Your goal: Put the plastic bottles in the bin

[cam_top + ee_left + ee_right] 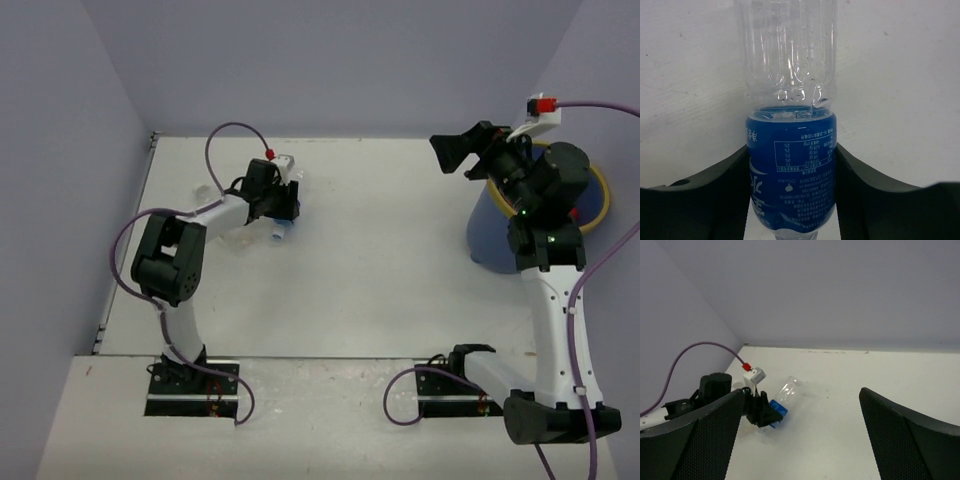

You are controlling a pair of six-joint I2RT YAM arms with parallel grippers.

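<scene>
A clear plastic bottle with a blue label [790, 170] lies on the white table at the far left [284, 224]. My left gripper [284, 208] is shut on it, its black fingers [722, 200] pressing both sides of the label. The right wrist view shows the same bottle [782, 399] jutting out of the left gripper. A second clear bottle [205, 191] lies faintly visible beside the left arm. The blue bin [495, 240] with a yellow rim [601, 196] stands at the far right. My right gripper [458, 152] hangs open and empty, up beside the bin and pointing left.
Lilac walls close in the table on the left, back and right. The right arm's wrist covers most of the bin's mouth. A purple cable [225, 135] loops over the left wrist.
</scene>
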